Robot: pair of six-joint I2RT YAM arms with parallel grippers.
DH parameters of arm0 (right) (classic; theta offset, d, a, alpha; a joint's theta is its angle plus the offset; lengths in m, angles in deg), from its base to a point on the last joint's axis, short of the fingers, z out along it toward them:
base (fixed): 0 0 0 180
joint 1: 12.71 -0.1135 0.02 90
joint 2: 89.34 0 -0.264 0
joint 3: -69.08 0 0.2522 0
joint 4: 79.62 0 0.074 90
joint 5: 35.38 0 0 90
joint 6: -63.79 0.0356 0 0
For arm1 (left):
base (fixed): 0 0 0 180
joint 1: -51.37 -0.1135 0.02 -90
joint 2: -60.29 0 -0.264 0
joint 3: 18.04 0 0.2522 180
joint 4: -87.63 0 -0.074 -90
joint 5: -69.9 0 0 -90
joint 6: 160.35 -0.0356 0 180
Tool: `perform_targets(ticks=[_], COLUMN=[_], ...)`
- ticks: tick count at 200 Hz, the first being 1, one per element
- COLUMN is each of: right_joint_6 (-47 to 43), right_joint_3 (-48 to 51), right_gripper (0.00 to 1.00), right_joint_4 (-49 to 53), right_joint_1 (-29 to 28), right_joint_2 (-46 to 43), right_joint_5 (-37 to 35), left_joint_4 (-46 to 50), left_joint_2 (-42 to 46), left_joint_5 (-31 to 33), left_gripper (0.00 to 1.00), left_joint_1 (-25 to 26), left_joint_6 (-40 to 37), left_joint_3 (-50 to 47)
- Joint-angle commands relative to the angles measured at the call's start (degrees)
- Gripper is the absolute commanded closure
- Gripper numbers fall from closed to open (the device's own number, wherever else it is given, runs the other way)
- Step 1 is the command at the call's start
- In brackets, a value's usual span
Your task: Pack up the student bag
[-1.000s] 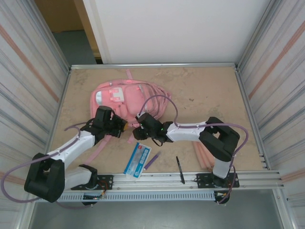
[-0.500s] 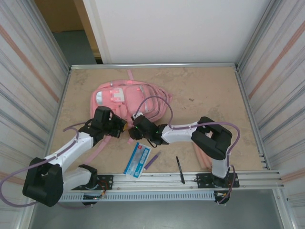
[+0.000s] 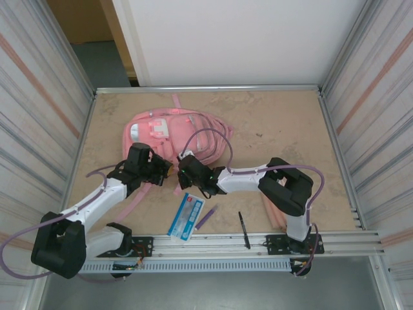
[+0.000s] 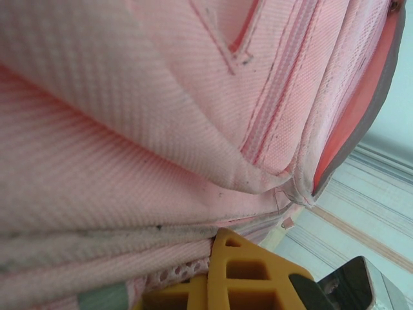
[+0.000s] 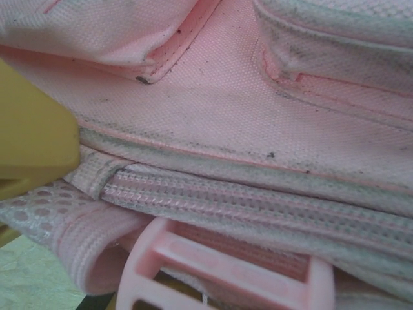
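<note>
The student bag (image 3: 177, 132) is found lying flat on the desk (image 3: 284, 123), left of centre and toward the far side. The left claw (image 3: 164, 169) and the right claw (image 3: 182, 165) are set against its near edge, both closed. Whether fabric is pinched cannot be told. A blue-and-white packet (image 3: 187, 216), a purple pen (image 3: 205, 218) and a black pen (image 3: 244, 230) are noted nearer the arm bases.

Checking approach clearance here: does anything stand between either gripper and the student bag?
Nothing visible does. The left gripper and right gripper both sit at the near edge of the student bag, and the wrist views have its pink fabric right against their yellow fingers.
</note>
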Motion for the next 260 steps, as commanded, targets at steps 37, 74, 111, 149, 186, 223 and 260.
perform_targets(ticks=[37,74,111,149,186,223,260], right_joint_6=[1.0,0.5,-1.8,-5.4,-8.6,-10.1,-10.7], right_joint_3=[5.8,9.7,11.9,12.3,10.6,8.7,8.1], right_gripper=[1.0,1.0,1.0,1.0,1.0,1.0,1.0], right_joint_4=[8.5,12.4,14.9,17.5,20.2,22.2,23.2], right_joint_1=[5.0,10.1,16.5,20.3,21.3,21.6,21.7], right_joint_2=[-8.8,-13.0,-14.3,-15.4,-15.0,-13.9,-13.8], right_joint_5=[4.3,4.0,5.6,5.1,3.8,4.6,4.8], left_joint_4=[0.2,-1.5,-2.9,-3.4,-3.7,3.3,10.5], left_joint_2=[-2.7,-5.8,-9.3,-14.6,-19.9,-26.8,-33.3], left_joint_5=[-2.0,-3.4,-6.4,-11.0,-15.1,-19.6,-19.9], left_gripper=[1.0,1.0,1.0,1.0,1.0,1.0,1.0], left_joint_1=[-2.6,-5.0,-6.3,-9.6,-14.7,-16.1,-18.0], left_joint_6=[-6.4,-7.7,-9.6,-13.5,-18.6,-29.7,-38.0], left_joint_3=[2.7,2.3,4.1,6.8,10.2,20.2,29.9])
